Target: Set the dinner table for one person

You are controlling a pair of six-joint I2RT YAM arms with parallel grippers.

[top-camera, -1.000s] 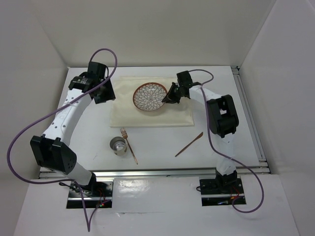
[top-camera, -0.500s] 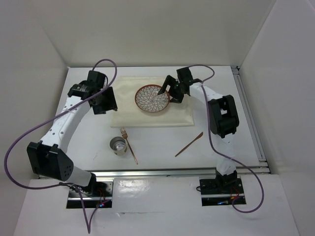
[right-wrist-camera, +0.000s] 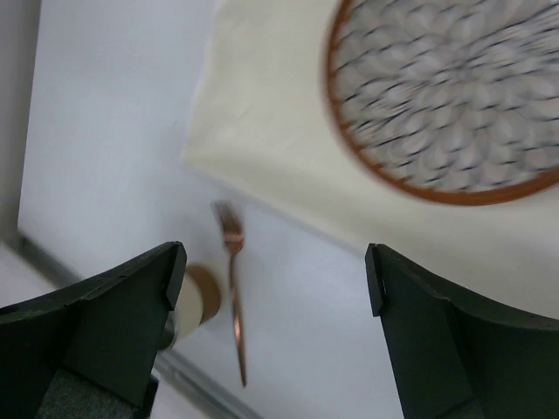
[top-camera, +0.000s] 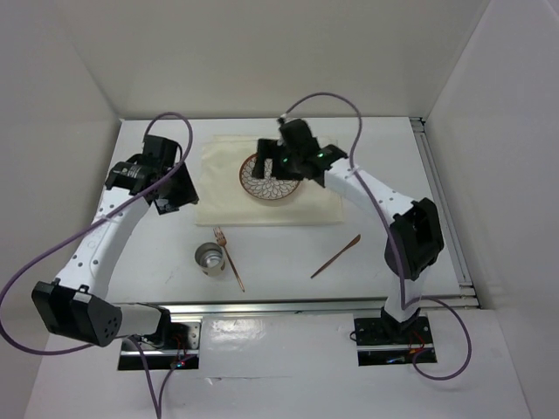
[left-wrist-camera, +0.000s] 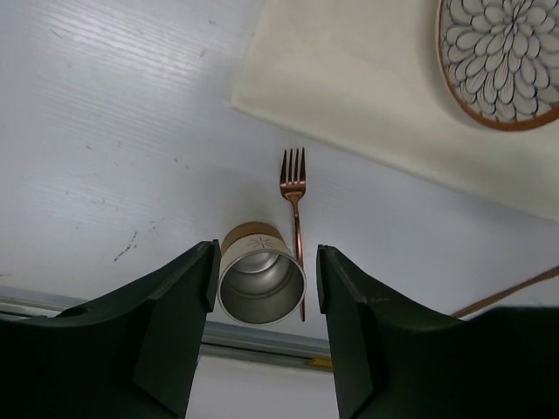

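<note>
The white dinner table (top-camera: 288,253) carries a cream placemat (top-camera: 306,205) with a flower-patterned, copper-rimmed plate (top-camera: 278,185) on it. A steel cup (top-camera: 210,260) and a copper fork (top-camera: 230,257) lie in front of the placemat. My right gripper (top-camera: 271,159) hangs open over the plate's far left part, empty. From its wrist I see the plate (right-wrist-camera: 454,96), the fork (right-wrist-camera: 231,288) and the cup (right-wrist-camera: 196,301) below the open gripper (right-wrist-camera: 275,271). My left gripper (top-camera: 172,188) is open and empty, high up left of the placemat. The cup (left-wrist-camera: 262,284) and fork (left-wrist-camera: 295,218) show far below it.
A slim copper utensil (top-camera: 336,256) lies on the table right of the fork. Silver rails run along the near edge (top-camera: 279,305) and the right edge (top-camera: 445,209). White walls enclose the table at the back and on both sides.
My right gripper has opened, let go of the plate's right rim and swung left across the plate. The left gripper has drawn back, left and nearer.
</note>
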